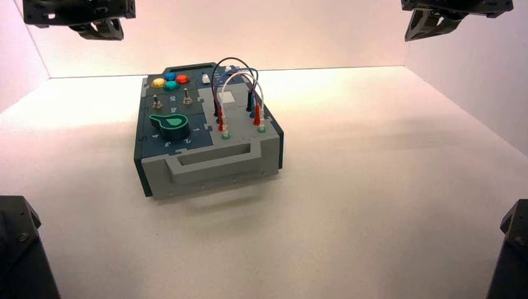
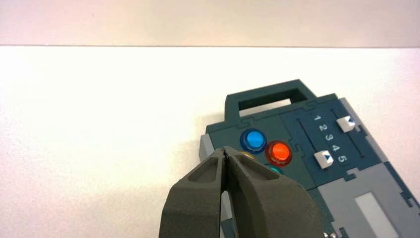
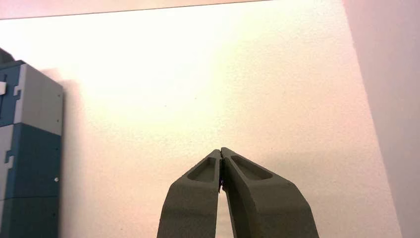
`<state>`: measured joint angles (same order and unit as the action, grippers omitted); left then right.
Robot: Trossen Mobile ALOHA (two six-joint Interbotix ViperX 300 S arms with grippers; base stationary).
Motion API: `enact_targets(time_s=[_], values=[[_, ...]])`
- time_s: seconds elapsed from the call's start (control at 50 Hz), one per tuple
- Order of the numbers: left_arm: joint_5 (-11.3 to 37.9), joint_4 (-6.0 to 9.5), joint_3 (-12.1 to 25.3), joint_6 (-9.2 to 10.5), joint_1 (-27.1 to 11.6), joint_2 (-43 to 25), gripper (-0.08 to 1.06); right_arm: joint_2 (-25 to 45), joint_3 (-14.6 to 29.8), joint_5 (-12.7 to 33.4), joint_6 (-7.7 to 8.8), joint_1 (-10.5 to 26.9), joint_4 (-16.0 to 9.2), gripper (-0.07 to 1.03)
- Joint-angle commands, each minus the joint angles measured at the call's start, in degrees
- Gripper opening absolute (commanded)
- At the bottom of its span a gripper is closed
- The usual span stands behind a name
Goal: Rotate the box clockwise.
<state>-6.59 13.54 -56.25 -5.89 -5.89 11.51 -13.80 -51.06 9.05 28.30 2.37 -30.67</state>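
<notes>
Nearest, dark arm parts (image 1: 18, 249) fill the lower left and lower right corners of the high view. Beyond them, on the pale worktop (image 1: 348, 218), the box (image 1: 218, 165) sits left of centre, turned slightly, a grey end handle nearest. Behind that handle are the green knob (image 1: 174, 126) at left and looped wires (image 1: 240, 75) at right, which rise over the panel; then two toggle switches (image 1: 187, 97) and four coloured buttons (image 1: 170, 85). The left end effector (image 1: 103, 28) hangs at upper left and the right end effector (image 1: 426, 25) at upper right, both closed on nothing and apart from the box. Walls (image 1: 268, 37) stand behind and at the sides.

The left wrist view shows the numbers 1 to 5 between two white sliders (image 2: 324, 159), one near 1, the other near 5; the right wrist view shows the box's side.
</notes>
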Motion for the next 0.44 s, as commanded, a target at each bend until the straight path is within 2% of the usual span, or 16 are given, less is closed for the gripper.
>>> enact_targets(time_s=[0.02,0.44], values=[[-0.62,-0.09,1.32,0.09,0.35,0.53,-0.03,-0.62,0.09,-1.58,-0.18,-0.26,-0.53,-0.02],[-0.53,0.00,1.41,0.97,0.35,0.53,-0.03,-0.35,-0.53,-1.85,-0.26,-0.09,-1.05,-0.02]])
